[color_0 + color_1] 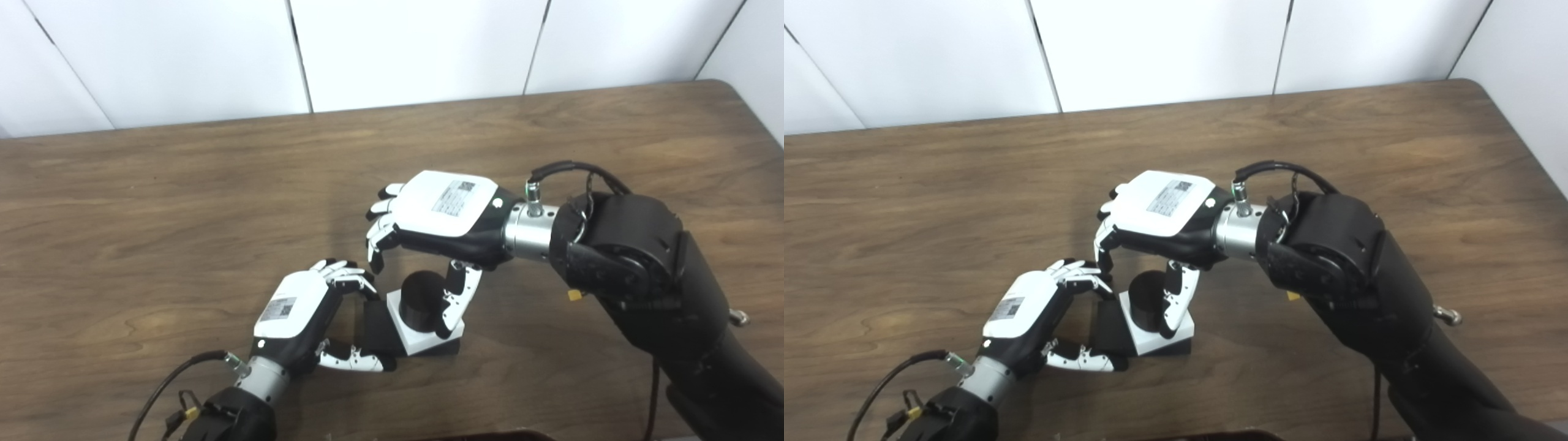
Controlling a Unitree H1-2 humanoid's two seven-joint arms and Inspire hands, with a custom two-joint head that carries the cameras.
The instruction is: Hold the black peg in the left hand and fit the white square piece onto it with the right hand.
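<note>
Left eye view, left hand (300, 312): fingers and thumb clasp the black base of the black peg (422, 297) on the tabletop (153, 214).
Left eye view, white square piece (422, 334): seated around the peg.
Right eye view, right hand (1157, 214): fingers spread above, thumb touching the peg; whether it grips is unclear.

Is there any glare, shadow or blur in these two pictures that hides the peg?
Left eye view: black peg sharp, its dark top showing little detail; right hand casts soft shadow on the table. Right eye view: white square piece bright, not washed out; faint sheen on the wood.
</note>
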